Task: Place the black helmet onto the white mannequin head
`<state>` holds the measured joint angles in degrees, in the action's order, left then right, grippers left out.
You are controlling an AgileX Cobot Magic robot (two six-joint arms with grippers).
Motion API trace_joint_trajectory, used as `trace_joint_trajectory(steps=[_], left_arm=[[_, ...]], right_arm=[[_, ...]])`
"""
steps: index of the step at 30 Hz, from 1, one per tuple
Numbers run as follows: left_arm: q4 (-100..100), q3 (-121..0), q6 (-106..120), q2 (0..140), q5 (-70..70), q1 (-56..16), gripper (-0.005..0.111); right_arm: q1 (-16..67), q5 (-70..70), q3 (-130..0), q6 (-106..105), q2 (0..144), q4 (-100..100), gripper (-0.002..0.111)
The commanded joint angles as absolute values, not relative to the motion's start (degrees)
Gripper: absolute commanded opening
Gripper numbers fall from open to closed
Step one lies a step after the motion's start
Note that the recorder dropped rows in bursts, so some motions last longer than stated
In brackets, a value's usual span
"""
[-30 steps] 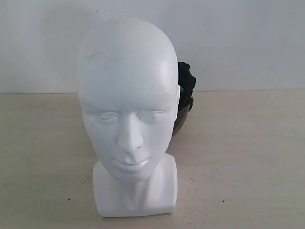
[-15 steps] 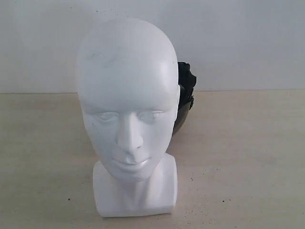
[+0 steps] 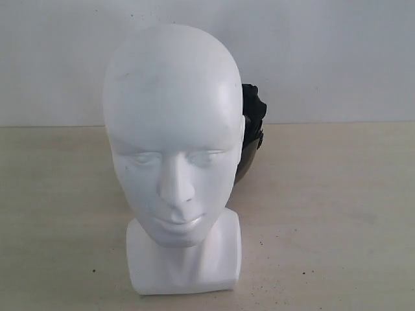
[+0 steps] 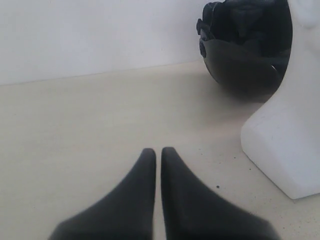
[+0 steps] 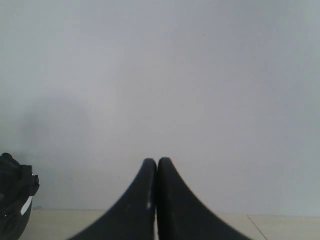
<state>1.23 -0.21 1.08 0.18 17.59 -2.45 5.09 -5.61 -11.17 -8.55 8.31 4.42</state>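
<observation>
The white mannequin head [image 3: 172, 136] stands upright on its squarish base, facing the exterior camera, and fills the middle of that view. Behind it, mostly hidden, lies the black helmet [image 3: 251, 129] on the table; only its right side peeks out. In the left wrist view the helmet [image 4: 245, 47] rests beside the head's white base [image 4: 282, 150], its dark hollow showing. My left gripper [image 4: 158, 150] is shut and empty, low over the table, short of the base. My right gripper [image 5: 157, 161] is shut and empty, facing the white wall, with the helmet [image 5: 15, 200] at that view's edge.
A beige table [image 3: 337, 214] with small dark specks carries both objects. A plain white wall [image 3: 324, 52] rises behind it. Neither arm shows in the exterior view.
</observation>
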Motion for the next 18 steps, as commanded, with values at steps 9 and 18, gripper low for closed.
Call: trace_joint_trajectory(steps=[9, 18], left_arm=[[0.8, 0.0, 0.9, 0.0, 17.6, -2.3, 0.005], [0.8, 0.0, 0.9, 0.0, 17.6, -2.3, 0.005]], right_arm=[[5.2, -8.0, -11.8, -8.9, 9.3, 4.0, 0.0], [5.2, -8.6, -11.8, -8.9, 9.3, 4.2, 0.0]])
